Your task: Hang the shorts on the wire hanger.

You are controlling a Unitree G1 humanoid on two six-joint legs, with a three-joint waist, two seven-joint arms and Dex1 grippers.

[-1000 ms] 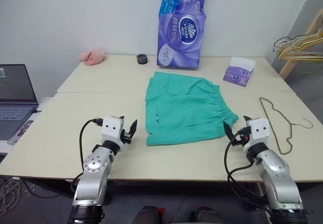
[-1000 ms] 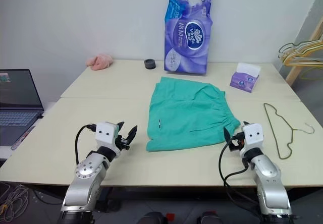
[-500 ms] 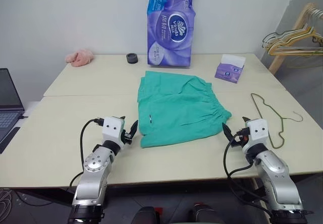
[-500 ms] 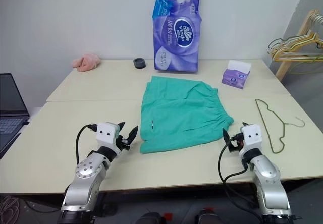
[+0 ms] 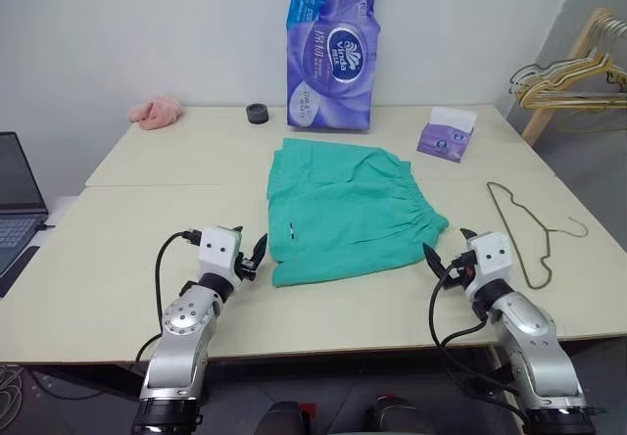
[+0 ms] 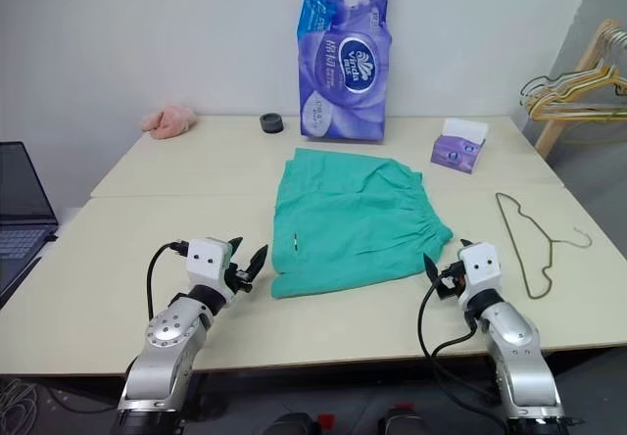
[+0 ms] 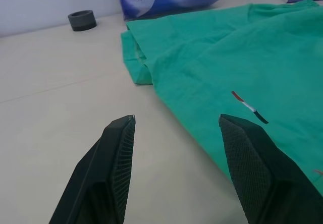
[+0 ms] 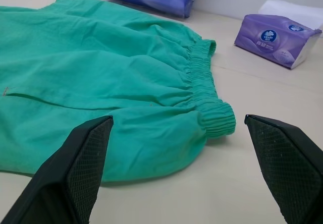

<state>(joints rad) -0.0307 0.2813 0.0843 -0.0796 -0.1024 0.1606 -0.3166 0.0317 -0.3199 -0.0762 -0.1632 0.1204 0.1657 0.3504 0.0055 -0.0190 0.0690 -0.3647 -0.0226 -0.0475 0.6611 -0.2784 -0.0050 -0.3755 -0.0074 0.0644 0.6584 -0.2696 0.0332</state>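
Lying flat on counter (image 5: 118, 219), shorts (image 5: 348, 210) between both open, empty jaws; waistband end just ahead of right gripper (image 5: 446, 249). Wire hanger (image 5: 524, 229) lies outboard of right jaws, long axis running away from robot; right arm nearer. Left gripper (image 5: 252, 252) beside hem.

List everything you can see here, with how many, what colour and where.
shorts: one, teal green, flat mid-table
wire hanger: one, olive grey, on the table right of the shorts
table: one, cream, under everything
toilet paper pack: one, purple, standing behind the shorts
tissue box: one, purple and white, back right of the table
tape roll: one, dark grey, left of the pack
cloth wad: one, pink, back left
laptop: one, dark, off the left edge
hanger rack: several hangers, far right
left gripper: black, open, left of the shorts
right gripper: black, open, near the waistband
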